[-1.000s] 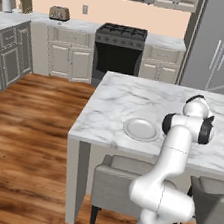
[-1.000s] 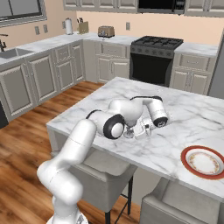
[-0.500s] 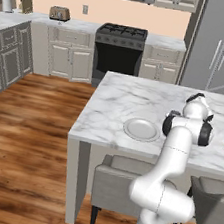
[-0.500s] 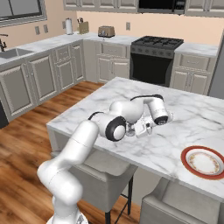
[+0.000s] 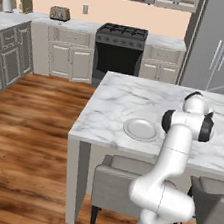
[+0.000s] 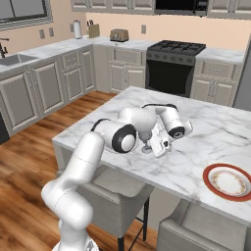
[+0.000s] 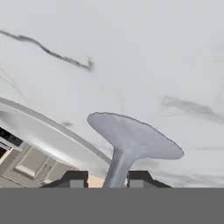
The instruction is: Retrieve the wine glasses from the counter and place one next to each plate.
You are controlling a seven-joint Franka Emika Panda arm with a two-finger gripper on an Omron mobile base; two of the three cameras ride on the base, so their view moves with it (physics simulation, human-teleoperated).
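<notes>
Jaws: in hand view we see the two fingertips standing either side of the wine glass stem, w/ a sliver of daylight btwn each tip and the stem. We judge them parted and not pinching, though the gap is thin and we can't rule out light contact.

Glass: upright on the island top, its foot seated flat on the marble just beside the rim of the pale plate. From right base view the gripper sits low over the marble w/ the stem showing at its side. Left base view gives the plain plate near the island's front edge; the arm hides the glass there.

Risks, as we judge them:
- Tips so close to the stem: any sideways drift on withdrawal could clip it and tip the glass onto the plate rim.
- Thin stem, small foot, so top-heavy; a slight knock prob. enough.
- Pulling back at a slant could drag the foot across the marble.
- Red-rimmed plate has no glass by it; 2nd fetch from the wall counter left to do, w/ base swing near this glass.
</notes>
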